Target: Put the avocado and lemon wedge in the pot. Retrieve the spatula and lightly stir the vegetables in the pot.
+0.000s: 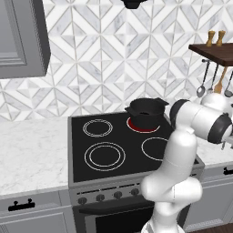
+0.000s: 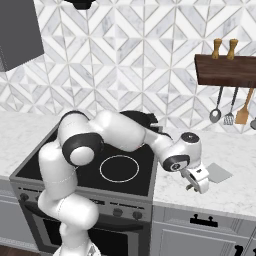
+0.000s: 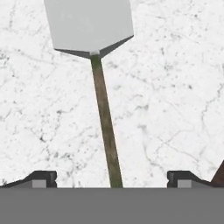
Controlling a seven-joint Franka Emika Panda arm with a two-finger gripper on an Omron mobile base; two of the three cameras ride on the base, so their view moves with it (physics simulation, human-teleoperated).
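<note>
White marble counter (image 3: pixel 175 87) carries the spatula (image 3: pixel 98 57), lying flat right of the stove. Gripper (image 3: pixel 111 177) hovers above with fingers spread wide either side of the handle, apparently lined up for a grasp.

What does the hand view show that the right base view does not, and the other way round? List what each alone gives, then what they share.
Hand view alone: the spatula's thin dark handle running between the open gripper's fingers, above the marble.

Right base view alone: the stove, the wall rack with hanging utensils, the arm reaching over the counter.

Shared: the spatula lying flat on the white marble counter, with the gripper close over it.
</note>
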